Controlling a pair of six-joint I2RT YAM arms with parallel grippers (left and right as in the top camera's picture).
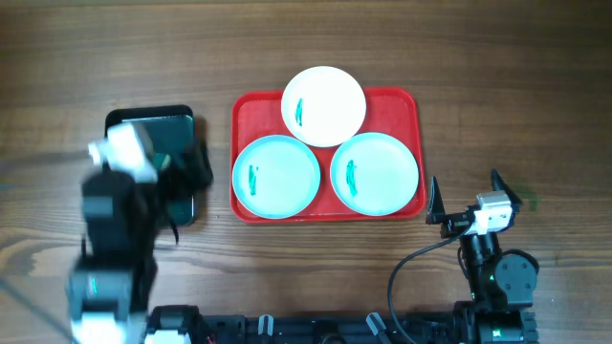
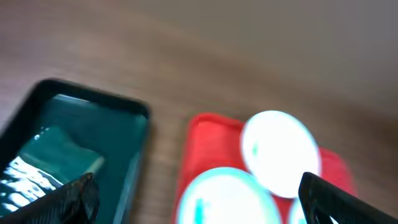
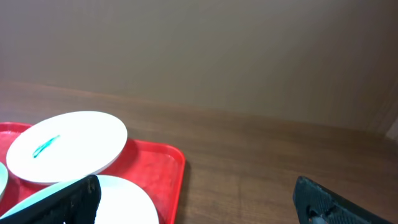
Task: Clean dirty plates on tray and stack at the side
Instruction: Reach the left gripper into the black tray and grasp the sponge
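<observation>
**Operator:** Three plates are listed. State their position.

**Technician:** All three lie on the red tray (image 1: 251,113) at frame centre. The white plate (image 1: 323,105) sits at the top and overlaps the tray's upper rim. The left turquoise plate (image 1: 276,176) and the right turquoise plate (image 1: 374,173) lie side by side below it, close against it. Each plate carries a small green smear.

**Operator:** Left arm pose?

**Technician:** The left arm (image 1: 115,220) rises from the lower left of the frame and reaches over the black tray (image 1: 182,124), which lies just left of the red tray. The arm shows blurred in the overhead view. The jaws of the left gripper (image 2: 198,186) are set wide, with nothing between them. The black tray holds a teal object (image 2: 62,155), too blurred to identify.

**Operator:** Right arm?

**Technician:** The right arm (image 1: 497,272) stands at the lower right, over the table (image 1: 535,96). The right gripper (image 1: 469,196) points toward the top of the frame, just beside the red tray's lower right corner. Its fingers are spread wide and hold nothing.
</observation>
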